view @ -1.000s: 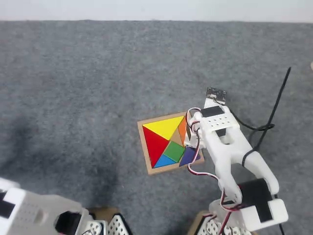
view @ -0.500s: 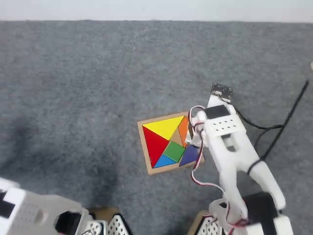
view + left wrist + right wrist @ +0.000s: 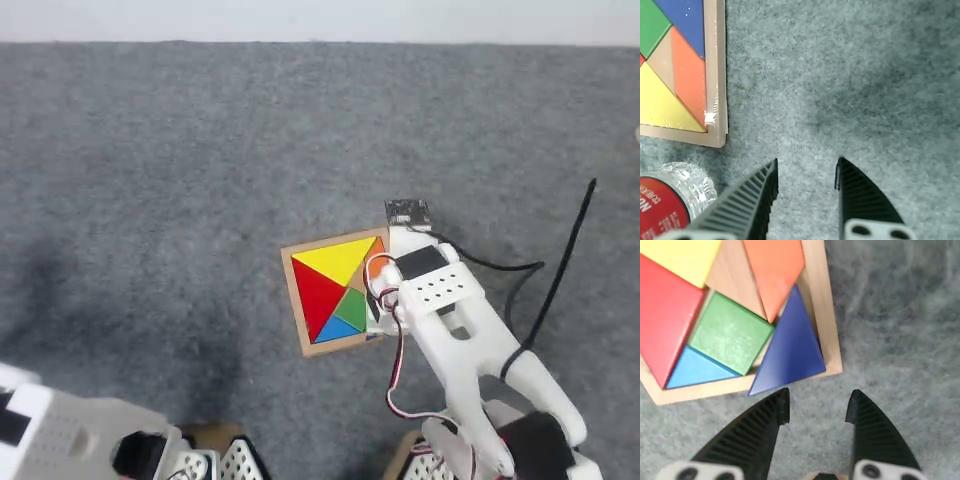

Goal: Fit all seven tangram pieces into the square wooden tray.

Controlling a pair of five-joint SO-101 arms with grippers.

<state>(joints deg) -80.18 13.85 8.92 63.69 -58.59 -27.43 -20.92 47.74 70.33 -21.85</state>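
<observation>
The square wooden tray (image 3: 330, 347) lies mid-table, and my right arm (image 3: 435, 290) reaches over its right side. It holds a yellow triangle (image 3: 685, 255), a red triangle (image 3: 665, 310), a green square (image 3: 730, 332), a light blue triangle (image 3: 695, 371), an orange piece (image 3: 775, 270) and a tan triangle (image 3: 735, 285). A dark blue triangle (image 3: 790, 350) lies tilted, overlapping the tray's rim (image 3: 832, 365) at one corner. My right gripper (image 3: 817, 397) is open just off that corner, holding nothing. My left gripper (image 3: 806, 165) is open above grey carpet, beside the tray's rim (image 3: 720, 75).
A clear bottle (image 3: 670, 200) with a red label lies close to the tray's corner by my left gripper. Grey carpet (image 3: 200, 150) covers the table all around. A black cable (image 3: 560, 260) trails at the right. A white and grey housing (image 3: 60, 440) sits at the near left.
My right arm has swung left over the tray's right side, hiding the dark blue triangle in the high view. The tray has not moved.
</observation>
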